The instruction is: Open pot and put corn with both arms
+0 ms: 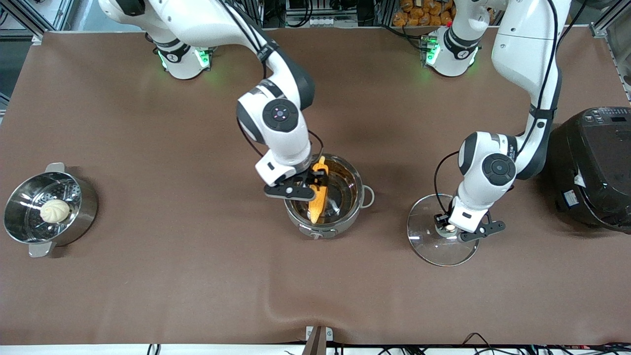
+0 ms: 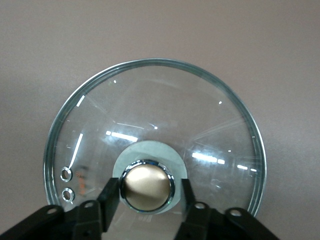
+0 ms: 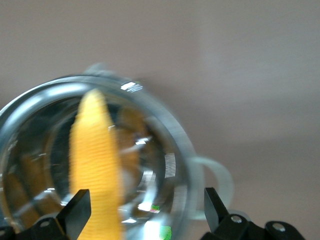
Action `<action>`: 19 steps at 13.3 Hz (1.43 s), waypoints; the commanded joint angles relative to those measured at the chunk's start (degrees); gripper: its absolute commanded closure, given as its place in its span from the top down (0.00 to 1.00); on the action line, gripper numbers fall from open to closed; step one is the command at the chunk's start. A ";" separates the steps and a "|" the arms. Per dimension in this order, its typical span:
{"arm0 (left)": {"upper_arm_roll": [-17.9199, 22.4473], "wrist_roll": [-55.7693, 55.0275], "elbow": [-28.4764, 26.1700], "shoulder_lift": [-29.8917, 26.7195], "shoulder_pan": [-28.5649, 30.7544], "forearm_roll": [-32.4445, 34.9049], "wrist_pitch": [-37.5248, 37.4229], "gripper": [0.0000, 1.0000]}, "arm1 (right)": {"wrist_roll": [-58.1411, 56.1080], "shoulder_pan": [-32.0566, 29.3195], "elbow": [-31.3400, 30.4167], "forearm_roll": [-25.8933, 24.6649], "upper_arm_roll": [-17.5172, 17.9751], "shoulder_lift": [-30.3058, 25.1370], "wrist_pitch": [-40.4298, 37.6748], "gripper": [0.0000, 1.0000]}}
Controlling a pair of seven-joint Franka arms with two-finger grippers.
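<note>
The steel pot (image 1: 356, 201) stands uncovered mid-table. The yellow-orange corn (image 1: 319, 199) lies inside it, leaning against the rim. My right gripper (image 1: 315, 183) hangs over the pot; in the right wrist view it (image 3: 145, 205) is wide open, with the corn (image 3: 92, 150) beside one finger and the pot's rim (image 3: 172, 132) below. The glass lid (image 1: 428, 246) lies flat on the table, toward the left arm's end. My left gripper (image 1: 449, 229) is low over its copper-coloured knob (image 2: 147, 186). Its fingers flank the knob, one touching and one with a small gap. The lid (image 2: 165, 110) fills that view.
A perforated steel steamer pot (image 1: 85, 197) with a white bun (image 1: 54, 211) in it stands toward the right arm's end. A big black rice cooker (image 1: 596, 167) stands at the left arm's end, close beside the left arm.
</note>
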 commanded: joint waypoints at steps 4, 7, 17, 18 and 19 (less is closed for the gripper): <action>-0.11 1.83 0.59 -12.03 0.48 1.36 -10.02 1.00 | -19.69 -18.69 -6.29 0.29 0.94 -13.65 -9.83 1.00; -0.11 7.62 3.04 -19.51 1.62 1.36 -21.43 1.00 | -34.77 -27.42 -7.63 0.38 0.85 -17.60 -10.52 1.00; -10.57 23.63 20.70 -30.95 13.31 1.54 -56.18 1.00 | -52.37 -42.19 0.45 -5.69 0.94 -23.86 -25.72 1.00; -10.65 23.81 22.02 -30.95 13.40 1.45 -58.54 1.00 | -51.94 -42.37 0.63 -4.99 0.76 -24.03 -26.95 1.00; -11.44 24.51 22.47 -31.30 13.83 1.45 -60.92 1.00 | -51.93 -43.33 0.63 -2.98 0.85 -24.21 -27.23 1.00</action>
